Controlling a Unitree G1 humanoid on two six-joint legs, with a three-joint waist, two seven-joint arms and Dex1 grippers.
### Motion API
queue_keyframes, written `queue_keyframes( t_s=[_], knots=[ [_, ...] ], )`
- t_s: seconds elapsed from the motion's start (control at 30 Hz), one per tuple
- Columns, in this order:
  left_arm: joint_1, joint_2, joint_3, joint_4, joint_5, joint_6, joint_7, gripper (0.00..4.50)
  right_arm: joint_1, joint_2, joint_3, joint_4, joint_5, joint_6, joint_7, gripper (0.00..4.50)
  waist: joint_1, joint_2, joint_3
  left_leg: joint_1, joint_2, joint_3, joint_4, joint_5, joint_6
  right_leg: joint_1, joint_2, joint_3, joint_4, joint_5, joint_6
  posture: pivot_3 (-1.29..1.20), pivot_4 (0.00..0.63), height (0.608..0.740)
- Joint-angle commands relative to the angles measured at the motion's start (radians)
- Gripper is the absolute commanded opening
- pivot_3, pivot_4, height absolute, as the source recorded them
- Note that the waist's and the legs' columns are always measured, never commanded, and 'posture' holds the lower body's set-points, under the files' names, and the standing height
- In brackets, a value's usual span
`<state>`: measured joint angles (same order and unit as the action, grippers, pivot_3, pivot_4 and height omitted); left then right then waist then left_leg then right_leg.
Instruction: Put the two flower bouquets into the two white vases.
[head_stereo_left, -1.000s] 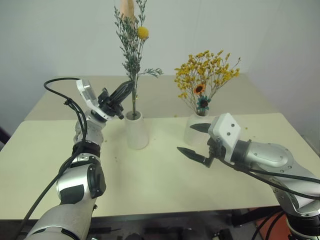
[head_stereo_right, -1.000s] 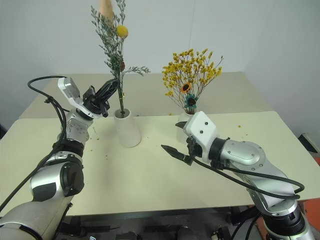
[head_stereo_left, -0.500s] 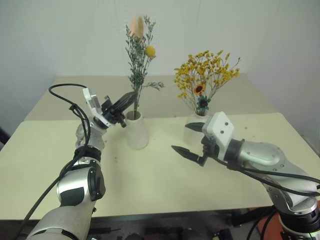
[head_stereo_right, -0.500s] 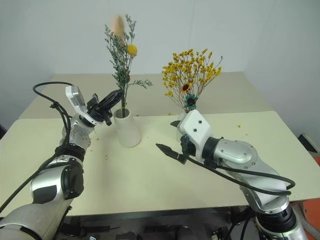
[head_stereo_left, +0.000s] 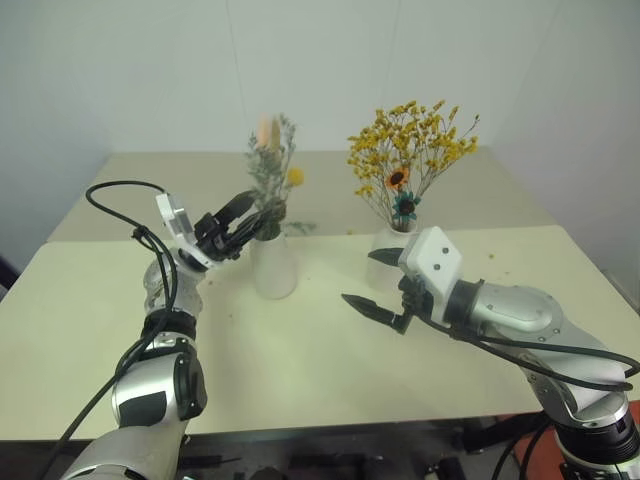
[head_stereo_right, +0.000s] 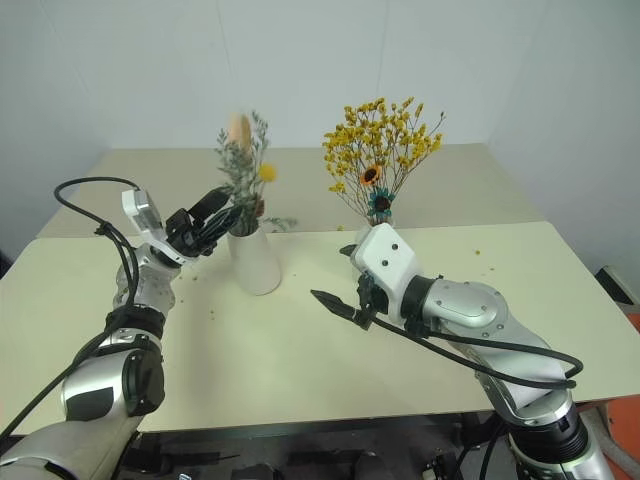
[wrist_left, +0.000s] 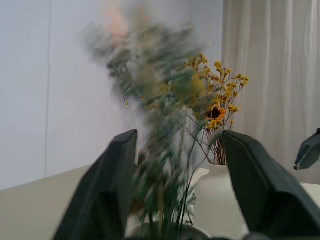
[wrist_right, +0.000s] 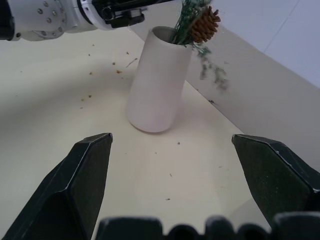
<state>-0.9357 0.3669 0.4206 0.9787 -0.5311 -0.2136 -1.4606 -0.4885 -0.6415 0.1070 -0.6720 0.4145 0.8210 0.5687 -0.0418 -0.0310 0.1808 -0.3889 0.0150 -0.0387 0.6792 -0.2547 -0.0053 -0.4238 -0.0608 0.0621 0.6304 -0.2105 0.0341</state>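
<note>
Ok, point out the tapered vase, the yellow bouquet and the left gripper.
tapered vase (head_stereo_left: 274, 270): left eye view, middle of its wall.
yellow bouquet (head_stereo_left: 412, 150): left eye view, flower head.
left gripper (head_stereo_left: 247, 217): left eye view, between its fingertips.

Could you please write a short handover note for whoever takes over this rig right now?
Left gripper: open, fingers either side of the grey-green bunch, not gripping it.
Right gripper: open, empty, hovering over the table.
Grey-green bunch sits in the tapered vase; yellow spray sits in the other vase.
Done: both bouquets are in vases.
Left: pull the left arm clear without tipping the tapered vase.
</note>
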Motion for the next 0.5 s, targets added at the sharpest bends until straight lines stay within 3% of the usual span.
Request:
queue_keyframes(
  t_s=[0.03,0.33,0.5],
  knots=[
    [0.037,0.012,0.007,-0.136,-0.051,0.05,-0.002,4.32,-0.009,0.0,-0.005,-0.007,-0.008,-0.041,0.015,4.5,0.0,0.0,0.0,0.0,0.0,0.0,0.0,0.0,0.0,0.0,0.0,0.0,0.0,0.0,0.0,0.0,0.15,0.74],
    [0.299,0.062,-0.01,-0.586,-0.094,0.197,0.134,4.46,-0.011,0.001,-0.014,0.001,-0.01,-0.044,0.023,4.5,-0.001,0.0,0.0,0.001,0.001,0.0,0.0,0.0,0.0,0.0,0.0,0.0,0.001,0.0,0.0,0.0,0.15,0.74],
    [0.49,0.184,0.014,-0.84,-0.101,0.302,0.231,4.46,0.009,-0.014,-0.049,-0.012,0.003,-0.032,0.027,4.5,-0.004,0.0,0.0,0.001,0.001,0.0,-0.001,0.0,0.0,0.0,0.0,0.001,0.0,0.0,0.0,0.0,0.15,0.74]
  ],
)
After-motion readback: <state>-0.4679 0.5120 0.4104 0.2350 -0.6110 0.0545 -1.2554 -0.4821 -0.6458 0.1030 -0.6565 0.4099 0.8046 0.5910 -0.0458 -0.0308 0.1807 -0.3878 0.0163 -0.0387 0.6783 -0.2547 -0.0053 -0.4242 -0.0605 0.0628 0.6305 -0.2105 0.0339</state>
